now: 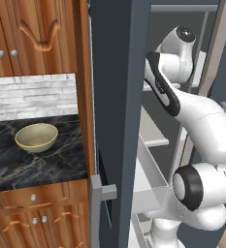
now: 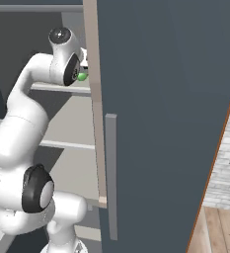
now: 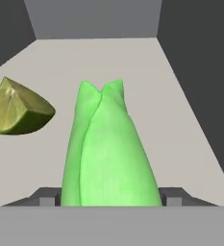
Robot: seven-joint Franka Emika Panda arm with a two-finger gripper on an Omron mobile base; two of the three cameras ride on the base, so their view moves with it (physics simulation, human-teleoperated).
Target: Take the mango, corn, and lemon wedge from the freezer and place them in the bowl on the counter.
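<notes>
Corn [image 3: 108, 153] is grasped lengthwise by the end effector [image 3: 111, 194] on the freezer shelf [image 3: 180, 125] for lifting out, the lemon wedge [image 3: 19, 108] left at ten o'clock.

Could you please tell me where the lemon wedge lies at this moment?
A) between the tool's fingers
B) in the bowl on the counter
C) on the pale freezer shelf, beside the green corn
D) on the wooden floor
C: in the hand view the lemon wedge rests on the pale shelf to one side of the green corn, apart from it, while the bowl on the counter holds nothing.
</notes>
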